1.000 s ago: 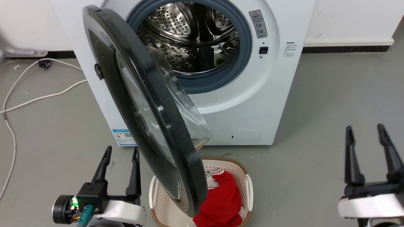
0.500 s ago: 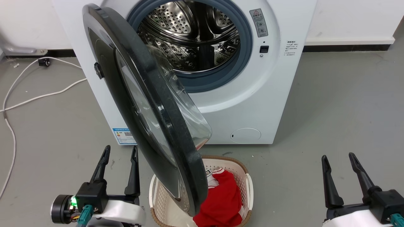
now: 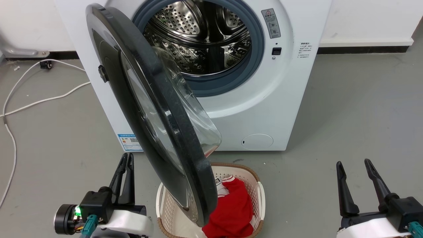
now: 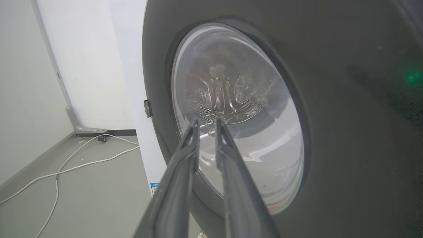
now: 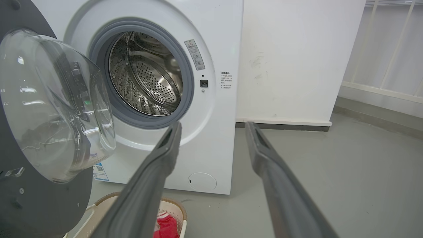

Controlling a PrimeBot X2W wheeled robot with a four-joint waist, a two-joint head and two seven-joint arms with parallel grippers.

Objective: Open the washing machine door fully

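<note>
The washing machine door (image 3: 172, 114) stands swung out about halfway from the white washing machine (image 3: 264, 109), hinged on the machine's left, its clear glass bowl (image 3: 200, 122) facing the drum (image 3: 205, 36). My left gripper (image 3: 128, 155) is low on the floor side, left of the door's outer face, partly closed and still closing, with nothing between its fingers. The left wrist view looks along those fingers (image 4: 206, 121) at the door's outer glass (image 4: 238, 109). My right gripper (image 3: 353, 162) is open at the lower right, apart from the door (image 5: 56, 99), and points at the machine front (image 5: 213, 125).
A white laundry basket (image 3: 259, 191) with a red garment (image 3: 234, 208) sits on the floor under the door's lower edge. A white cable (image 3: 39, 102) runs across the grey floor on the left. White walls stand behind and to the right of the machine.
My left gripper's fingers have partly closed. The right gripper dropped lower and nearer the bottom edge of the head view a second ago and has since held still. The door has not moved.
</note>
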